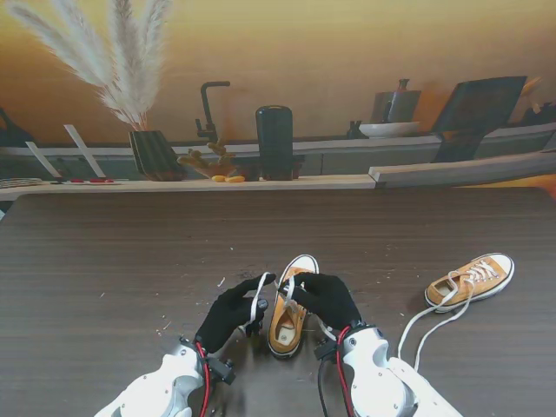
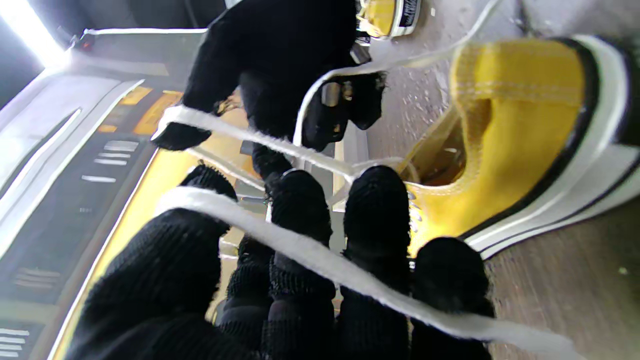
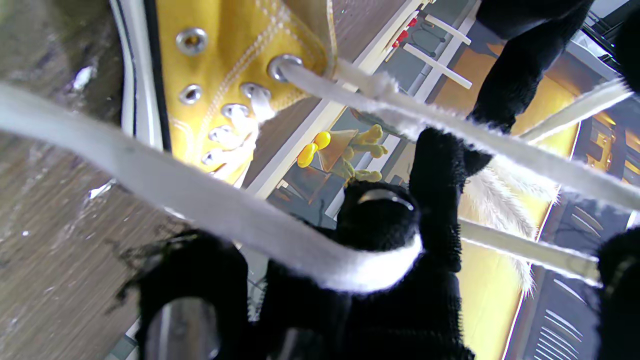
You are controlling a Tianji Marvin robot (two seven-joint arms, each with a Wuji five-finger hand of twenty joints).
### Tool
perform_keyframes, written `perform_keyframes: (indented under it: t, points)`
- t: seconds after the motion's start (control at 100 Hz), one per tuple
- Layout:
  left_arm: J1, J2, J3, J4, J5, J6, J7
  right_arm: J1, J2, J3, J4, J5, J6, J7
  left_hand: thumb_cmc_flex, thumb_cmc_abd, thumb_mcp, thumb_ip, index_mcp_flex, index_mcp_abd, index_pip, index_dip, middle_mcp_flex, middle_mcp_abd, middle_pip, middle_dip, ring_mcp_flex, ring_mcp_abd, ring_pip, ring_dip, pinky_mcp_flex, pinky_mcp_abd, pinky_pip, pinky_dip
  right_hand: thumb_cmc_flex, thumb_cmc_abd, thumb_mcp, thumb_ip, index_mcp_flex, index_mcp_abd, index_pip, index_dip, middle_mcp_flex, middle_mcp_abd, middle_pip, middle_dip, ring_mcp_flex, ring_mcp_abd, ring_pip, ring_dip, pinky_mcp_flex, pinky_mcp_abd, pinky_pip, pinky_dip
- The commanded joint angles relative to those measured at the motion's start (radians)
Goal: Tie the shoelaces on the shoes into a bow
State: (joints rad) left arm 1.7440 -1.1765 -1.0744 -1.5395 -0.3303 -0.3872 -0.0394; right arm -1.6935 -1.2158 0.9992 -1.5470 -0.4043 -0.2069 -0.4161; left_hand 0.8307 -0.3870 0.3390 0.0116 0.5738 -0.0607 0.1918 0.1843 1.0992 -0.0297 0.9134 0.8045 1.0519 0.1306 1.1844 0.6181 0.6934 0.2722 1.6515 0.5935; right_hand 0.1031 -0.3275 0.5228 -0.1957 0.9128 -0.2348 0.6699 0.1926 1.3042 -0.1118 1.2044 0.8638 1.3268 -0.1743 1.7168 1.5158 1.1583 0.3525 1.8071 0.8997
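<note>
Background: dark wood-grain bench (image 1: 130, 252) fills most of the stand view; along the upper edge of the frame runs a ledge with a dark vase of pale feathery plumes (image 1: 130, 78) at upper left and a black cylinder (image 1: 274, 142) near the centre.
Near shoe: mustard-yellow canvas sneaker with white rubber sole (image 1: 289, 308) lies in the lower centre of the frame, toe pointing away from me, between the two hands.
Second shoe: matching tan-yellow sneaker (image 1: 472, 280) sits at centre right, well apart from the first, its loose white lace trailing toward the lower edge.
Left hand: black-gloved left hand (image 1: 233, 314) is just left of the near shoe; in its wrist view a flat white shoelace (image 2: 310, 255) lies across the fingers (image 2: 375, 210), which curl around it, so it grips the lace.
Right hand: black-gloved right hand (image 1: 327, 298) is just right of the shoe; its wrist view shows a lace loop (image 3: 280, 240) wrapped round one finger (image 3: 377, 220) and held taut.
Lace: white strands stretch between both hands over the shoe's opening, one running from a metal eyelet (image 3: 282, 64).
Bow: not yet formed.
</note>
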Motion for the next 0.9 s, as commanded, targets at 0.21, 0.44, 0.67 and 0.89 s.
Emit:
perform_keyframes:
  t: [0.21, 0.44, 0.67, 0.89]
  points:
    - [-0.017, -0.022, 0.041, 0.03, 0.115, -0.066, 0.101, 0.005, 0.008, -0.011, -0.016, -0.005, -0.009, 0.037, -0.034, -0.052, 0.032, -0.027, -0.039, -0.181, -0.017, -0.03, -0.015, -0.006, -0.013, 0.013, -0.016, -0.002, -0.017, 0.04, -0.022, 0.029, -0.017, 0.03, 0.028, -0.063, -0.031, -0.026, 0.055, -0.031, 0.031, 0.025, 0.032, 0.127, 0.009, 0.006, -0.007, -0.215, 0.042, 0.04, 0.025, -0.03, 0.253, -0.026]
    - [-0.024, -0.031, 0.058, 0.053, 0.247, -0.099, 0.184, 0.002, 0.011, -0.011, -0.028, 0.024, -0.012, 0.064, -0.035, -0.068, 0.045, -0.028, -0.044, -0.184, -0.017, -0.031, -0.022, -0.005, -0.018, 0.01, -0.025, 0.001, -0.027, 0.043, -0.033, 0.036, -0.032, 0.038, 0.045, -0.175, 0.075, -0.002, 0.057, -0.035, 0.028, 0.025, 0.001, 0.125, 0.007, 0.003, -0.007, -0.195, 0.015, 0.043, 0.024, -0.036, 0.241, -0.041]
    - [-0.028, -0.041, 0.068, 0.069, 0.379, -0.125, 0.272, -0.006, 0.017, -0.005, -0.052, 0.101, -0.007, 0.131, -0.036, -0.076, 0.058, -0.028, -0.048, -0.187, -0.018, -0.032, -0.024, -0.008, -0.021, 0.008, -0.025, -0.003, -0.032, 0.044, -0.033, 0.036, -0.036, 0.043, 0.147, -0.264, 0.1, 0.037, 0.03, -0.041, 0.024, 0.032, -0.072, 0.118, -0.008, -0.002, -0.009, -0.171, -0.02, 0.041, 0.022, -0.045, 0.204, -0.06]
    - [-0.033, -0.049, 0.077, 0.087, 0.454, -0.139, 0.33, -0.007, 0.016, -0.007, -0.064, 0.165, 0.015, 0.163, -0.04, -0.077, 0.072, -0.027, -0.043, -0.188, -0.015, -0.031, -0.025, -0.007, -0.021, 0.007, -0.028, -0.001, -0.036, 0.046, -0.035, 0.037, -0.042, 0.047, 0.314, -0.284, -0.002, 0.058, 0.086, -0.009, 0.046, 0.081, -0.115, 0.116, -0.026, -0.026, -0.009, -0.161, -0.047, 0.051, 0.02, -0.052, 0.186, -0.076]
